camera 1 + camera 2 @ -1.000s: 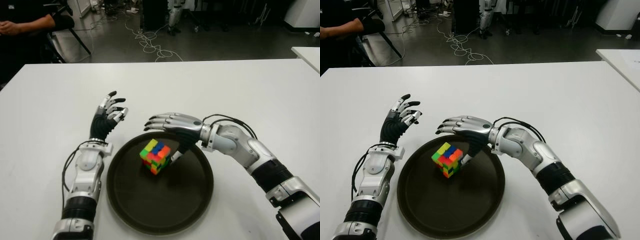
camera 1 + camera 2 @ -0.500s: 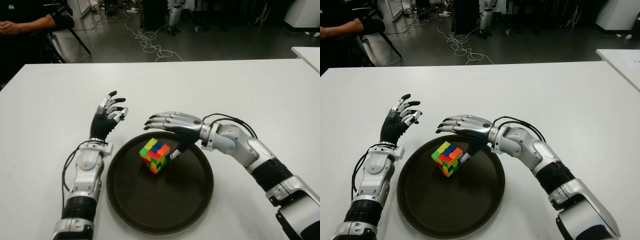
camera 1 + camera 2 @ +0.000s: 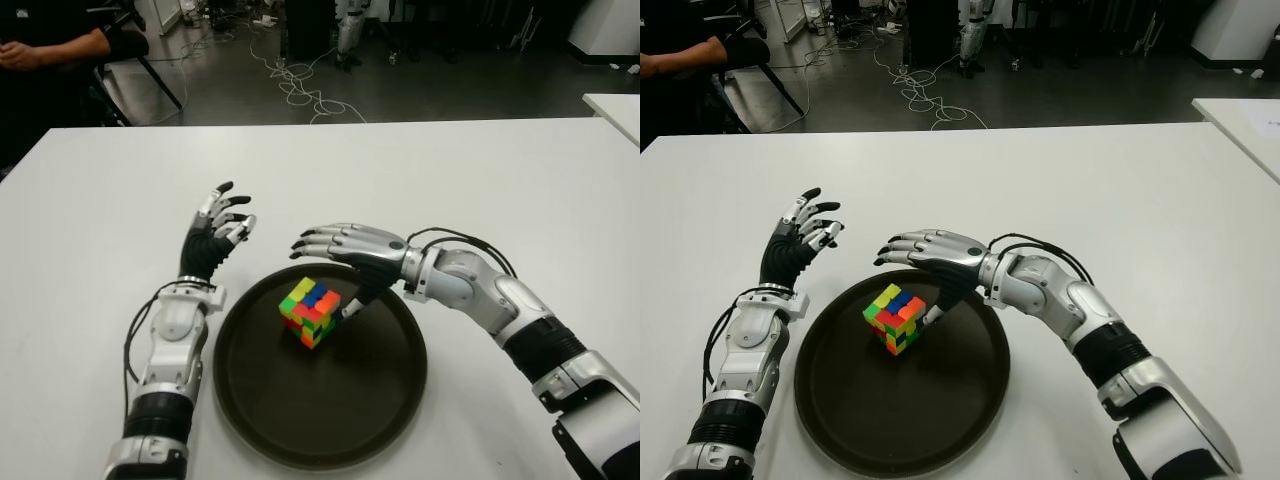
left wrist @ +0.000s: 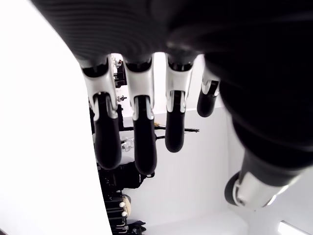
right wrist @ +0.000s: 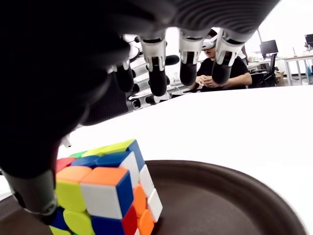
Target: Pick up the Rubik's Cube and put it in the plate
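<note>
The Rubik's Cube (image 3: 311, 312) stands tilted on the upper left part of the dark round plate (image 3: 330, 410) and shows close up in the right wrist view (image 5: 100, 191). My right hand (image 3: 352, 250) hovers over the plate's far rim, fingers stretched out flat above the cube. Its thumb (image 3: 352, 306) hangs down right beside the cube's right side, and whether they touch I cannot tell. The hand is open and grips nothing. My left hand (image 3: 212, 240) is held up to the left of the plate with fingers (image 4: 139, 137) spread and nothing in it.
The plate sits on a white table (image 3: 480, 180) with bare surface all around. A seated person (image 3: 50, 45) is beyond the far left corner. Cables (image 3: 300, 85) lie on the floor behind, and another white table (image 3: 615, 105) shows at the right edge.
My right hand has drifted very slightly to the right and its thumb has eased up a little beside the cube. The cube and my left hand have not moved.
</note>
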